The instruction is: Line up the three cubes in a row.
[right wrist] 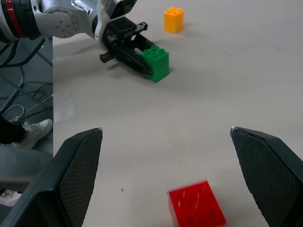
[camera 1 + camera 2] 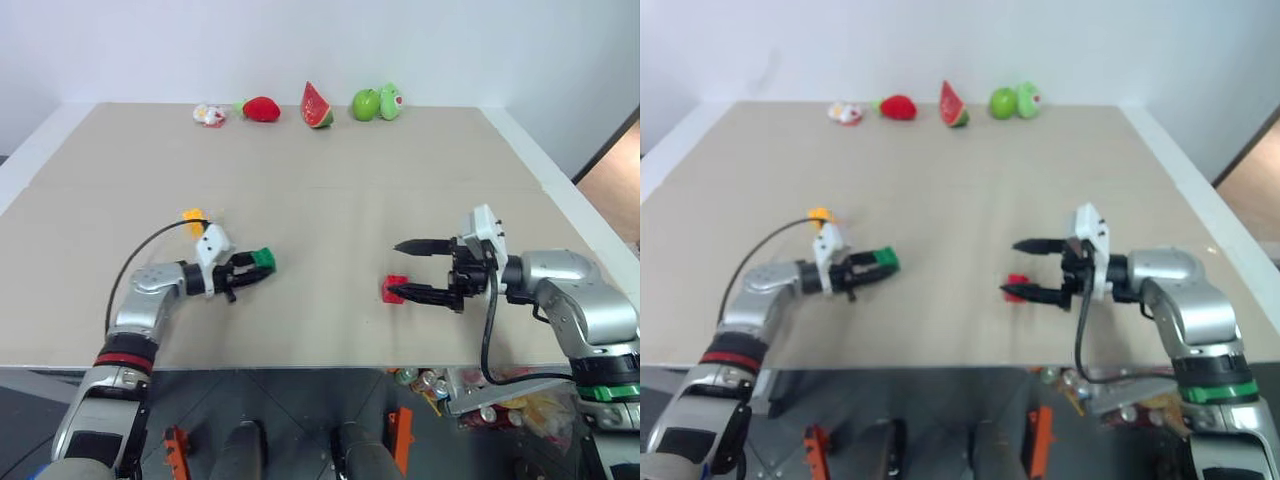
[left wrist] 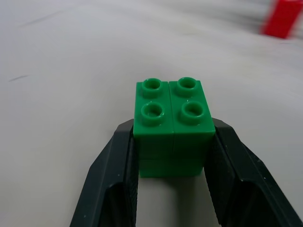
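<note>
Tabletop [image 2: 330,190]: green cube [image 3: 171,124] clamped between left end effector [image 3: 171,189] fingers.

Beige table [image 2: 330,150] filling the frame's centre; pale wall [image 2: 300,40] running across the top; brown floor [image 2: 615,175] showing at right edge.

On the flat beige table [image 2: 330,160], the small green studded plastic cube [image 2: 264,259] sits left of centre between the fingers of the left gripper [image 2: 250,271], with the small yellow-orange studded plastic cube [image 2: 193,216] behind it and further left. The small red studded plastic cube [image 2: 395,288] lies right of centre — just at the tip of the nearer finger of the right gripper [image 2: 402,270], whose jaws stand wide apart. Along the far edge runs a row of toys — a toy strawberry [image 2: 261,108], a watermelon slice [image 2: 316,105] and a round apple [image 2: 366,103].
</note>
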Robot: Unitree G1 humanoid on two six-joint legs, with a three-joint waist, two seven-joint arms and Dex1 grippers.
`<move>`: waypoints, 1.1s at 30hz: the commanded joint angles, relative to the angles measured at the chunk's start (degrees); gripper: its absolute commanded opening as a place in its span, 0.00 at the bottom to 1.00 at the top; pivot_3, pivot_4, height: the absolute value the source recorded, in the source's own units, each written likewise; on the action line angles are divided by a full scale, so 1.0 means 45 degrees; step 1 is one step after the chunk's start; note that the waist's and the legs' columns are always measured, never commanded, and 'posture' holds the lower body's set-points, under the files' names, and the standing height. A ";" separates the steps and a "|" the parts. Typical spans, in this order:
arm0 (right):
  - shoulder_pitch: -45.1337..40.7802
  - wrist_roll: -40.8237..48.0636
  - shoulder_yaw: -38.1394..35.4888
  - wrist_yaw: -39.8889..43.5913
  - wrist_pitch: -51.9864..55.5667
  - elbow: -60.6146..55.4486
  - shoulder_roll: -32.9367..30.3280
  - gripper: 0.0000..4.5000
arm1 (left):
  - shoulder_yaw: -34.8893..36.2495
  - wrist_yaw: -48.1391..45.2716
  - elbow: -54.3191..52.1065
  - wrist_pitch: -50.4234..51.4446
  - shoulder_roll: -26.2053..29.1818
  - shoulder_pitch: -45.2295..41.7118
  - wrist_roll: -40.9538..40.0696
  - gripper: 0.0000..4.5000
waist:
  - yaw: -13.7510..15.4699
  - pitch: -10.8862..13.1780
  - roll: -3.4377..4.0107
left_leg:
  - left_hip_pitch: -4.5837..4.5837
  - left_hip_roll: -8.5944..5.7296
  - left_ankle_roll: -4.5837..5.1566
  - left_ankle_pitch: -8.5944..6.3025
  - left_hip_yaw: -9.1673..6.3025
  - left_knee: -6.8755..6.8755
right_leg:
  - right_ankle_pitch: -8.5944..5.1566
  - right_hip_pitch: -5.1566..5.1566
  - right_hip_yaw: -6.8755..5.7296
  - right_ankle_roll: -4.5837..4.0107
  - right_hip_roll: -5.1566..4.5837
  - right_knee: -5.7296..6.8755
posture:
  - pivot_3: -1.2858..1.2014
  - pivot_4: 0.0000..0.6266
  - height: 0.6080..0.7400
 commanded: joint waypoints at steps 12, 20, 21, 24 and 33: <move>0.1232 0.1122 -0.2205 -0.0772 0.0554 -0.1590 -0.0782 1.00 | -0.1627 -0.1721 0.0835 0.0050 -0.1972 -0.2222 0.0332 0.29 | -0.0048 0.0001 0.0000 | 0.0004 -0.0007 0.0010 -0.0001 -0.0023 0.0003 | 0.0005 0.0003 0.0009 0.0014 0.0019 0.0001 | 0.52 0.24 1.00; 0.1533 0.1654 -0.2225 -0.1079 0.0826 -0.2511 -0.0774 1.00 | -0.1617 -0.1979 0.1741 -0.0483 -0.1856 -0.2320 0.0727 0.29 | -0.0045 0.0001 0.0000 | 0.0002 -0.0017 0.0011 0.0000 -0.0021 0.0013 | 0.0007 0.0009 0.0017 0.0017 0.0010 0.0000 | 0.52 0.24 1.00; 0.1508 0.1760 -0.2187 -0.1048 0.0862 -0.2625 -0.0785 1.00 | -0.1608 -0.1967 0.1849 -0.0535 -0.1878 -0.2344 0.0767 0.29 | -0.0044 0.0001 0.0000 | 0.0001 -0.0017 0.0011 0.0000 -0.0021 0.0013 | 0.0007 0.0009 0.0017 0.0019 0.0009 0.0000 | 0.52 0.24 1.00; 0.1426 0.1848 -0.2030 -0.1042 0.0896 -0.2759 -0.0789 1.00 | -0.1603 -0.1935 0.2054 -0.0627 -0.1983 -0.2424 0.0810 0.29 | -0.0041 0.0001 0.0000 | 0.0001 -0.0016 0.0011 0.0000 -0.0024 0.0011 | 0.0007 0.0008 0.0016 0.0020 0.0012 0.0000 | 0.52 0.24 1.00; 0.1082 0.1792 -0.1640 -0.1113 0.0801 -0.2562 -0.0587 1.00 | -0.1568 -0.1911 0.2300 -0.0701 -0.2199 -0.2510 0.0864 0.29 | -0.0041 0.0001 0.0000 | -0.0001 -0.0017 0.0011 0.0000 -0.0027 0.0011 | 0.0007 0.0006 0.0016 0.0020 0.0013 0.0000 | 0.52 0.24 1.00</move>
